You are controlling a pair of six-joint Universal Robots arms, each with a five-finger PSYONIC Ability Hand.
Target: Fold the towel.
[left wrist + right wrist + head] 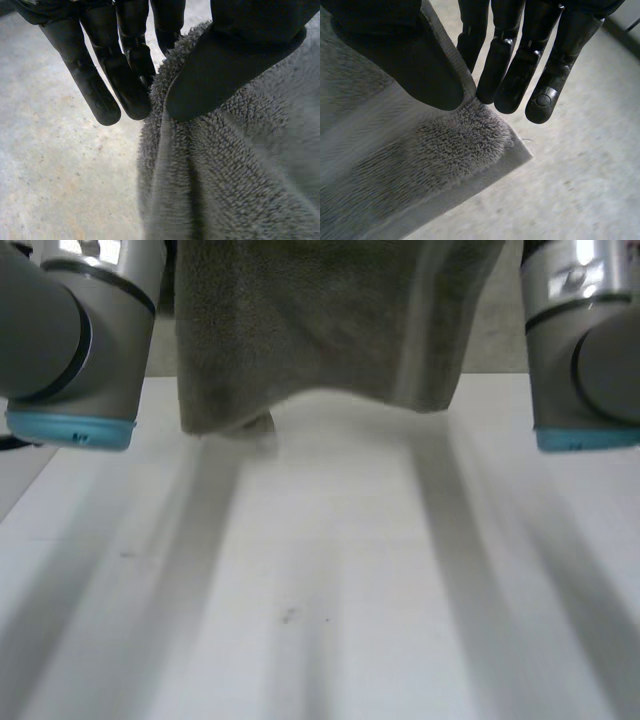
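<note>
White surface (330, 600) lies below, and the grey-brown terry towel (320, 320) hangs raised over its far part; whether the lower edge touches cannot be told. Left robot hand (225, 65) pinches a bunched edge between thumb and fingers. Right robot hand (420, 65) pinches a corner near the woven border likewise. Risk, as judged: the right hold sits shallow at the hem, so a tug may free it, and the left bunching may set the fold crooked.
</note>
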